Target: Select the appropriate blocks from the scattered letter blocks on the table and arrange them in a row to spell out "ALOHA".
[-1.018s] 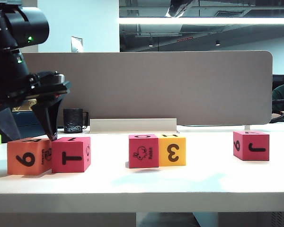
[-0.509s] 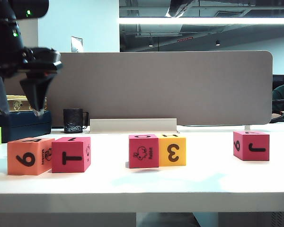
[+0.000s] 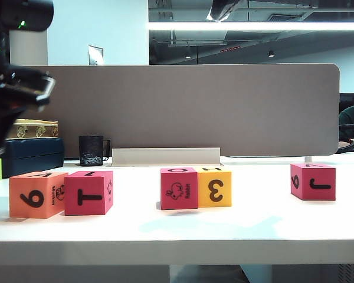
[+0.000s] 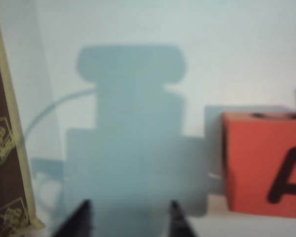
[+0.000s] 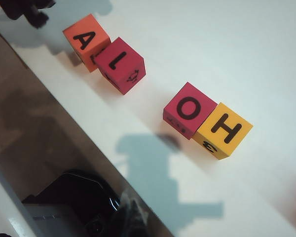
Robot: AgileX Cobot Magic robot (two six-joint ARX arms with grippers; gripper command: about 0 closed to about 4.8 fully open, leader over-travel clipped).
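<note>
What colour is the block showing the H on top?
Yellow. The H block shows best in the right wrist view, touching the pink-red O block.

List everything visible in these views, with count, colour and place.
orange cube: 1, orange, table's far left
T cube: 1, pink-red, touching orange cube
rabbit cube: 1, pink-red, centre
yellow cube: 1, yellow, touching rabbit cube
J cube: 1, pink-red, right
mug: 1, black, behind
divider panel: 1, grey-brown, back
table: 1, white
left gripper: dark, open, above table's left end
right gripper: dark, shut, high above table's front edge
</note>
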